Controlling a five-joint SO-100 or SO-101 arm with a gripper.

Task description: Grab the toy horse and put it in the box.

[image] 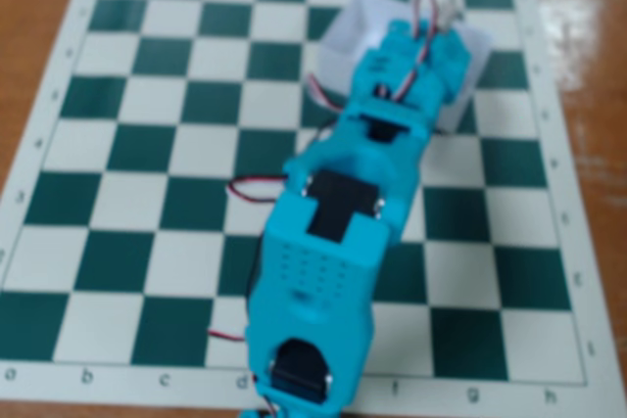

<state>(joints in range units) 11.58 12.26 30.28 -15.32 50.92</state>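
- Blur softens the whole fixed view.
- The turquoise plastic arm [333,242] stretches up across the green-and-white chessboard mat [127,144] on the wooden bench [29,7].
- Its far end covers the white open-topped box [343,41].
- The jaws are hidden beneath the arm; I cannot tell their state.
- The toy horse cannot be made out.

1. A reddish-brown wooden desk [29,7] with a visible grain shows along the left edge, the right edge and the bottom strip of the frame.
2. A flat paper chessboard mat with dark green and cream squares and a pale border [147,144] covers nearly the whole desk.
3. Small letters run along the mat's bottom border, blurred.
4. A bright glare of light sits on the desk at the upper right [588,7].
5. The whole picture is soft and slightly blurred.
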